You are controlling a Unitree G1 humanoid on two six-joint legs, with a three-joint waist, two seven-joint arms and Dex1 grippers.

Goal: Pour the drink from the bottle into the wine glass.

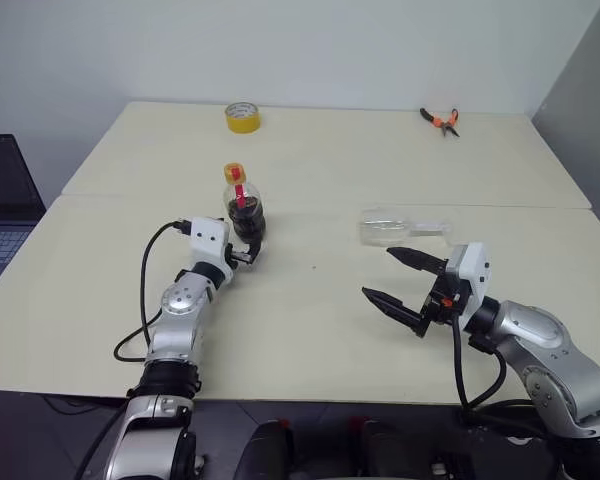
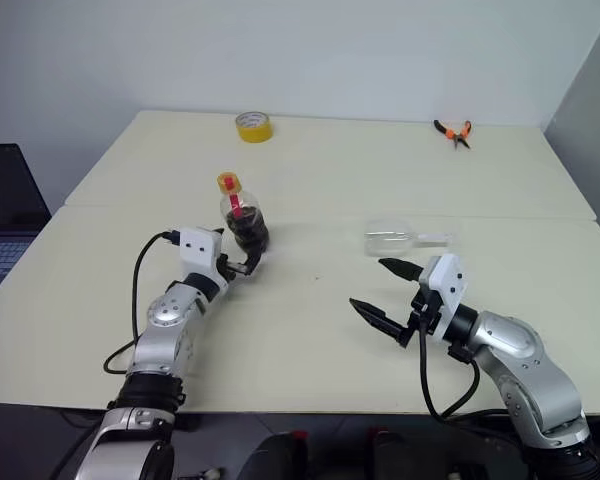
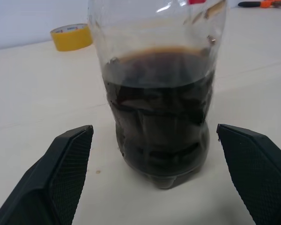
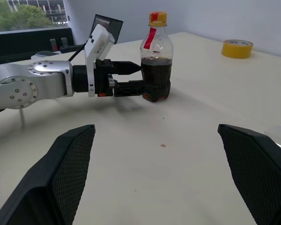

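Standing nearest the front edge of the table [image 1: 310,340], the right gripper [image 1: 400,280] was found with its two black fingers spread wide and nothing between them, held level above the surface and angled toward the robot's left. Just beyond it lay the wine glass [image 1: 390,230], on its side rather than upright, its stem pointing to the right; in that attitude it could receive no liquid, and the right gripper's position near it suggested, as a judgement, that righting or steadying the glass was its intended duty. On the left side, somewhat farther out, the left gripper [image 1: 246,252] was likewise fully open and gripping nothing, its fingers reaching to either side of the lower body of the bottle [image 1: 243,212], with a visible gap between each finger and the plastic in the left wrist view. The bottle stood upright with its yellow cap still in place, and the drink [image 3: 159,122] filled roughly the lower half. The level, straddling approach appeared chosen for a side grasp low on the ribbed body. Pouring had not begun. At the far edge lay a yellow tape roll [image 1: 242,117] and orange-handled pliers [image 1: 441,120], well apart from the work.
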